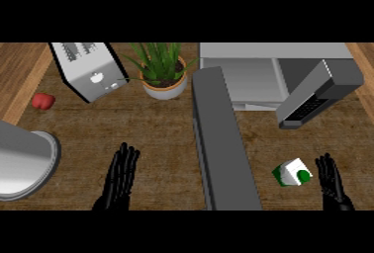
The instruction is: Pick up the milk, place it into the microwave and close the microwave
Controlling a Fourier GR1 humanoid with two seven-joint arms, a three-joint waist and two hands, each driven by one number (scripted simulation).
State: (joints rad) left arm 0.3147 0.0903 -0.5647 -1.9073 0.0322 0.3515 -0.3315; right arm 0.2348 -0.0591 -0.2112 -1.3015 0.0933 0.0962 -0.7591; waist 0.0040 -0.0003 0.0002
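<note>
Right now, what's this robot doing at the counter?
It is about to deal with the milk carton, a small white and green box on the wooden counter. The right hand is open beside the carton, fingers straight, not holding it yet. The left hand is open too, lying over the counter further left. The microwave stands behind with its door swung open, ready for the milk. Nothing has gone inside so far.

green-and-white milk carton, grey microwave, red pepper, black hands, brown wood-grain counter
</note>
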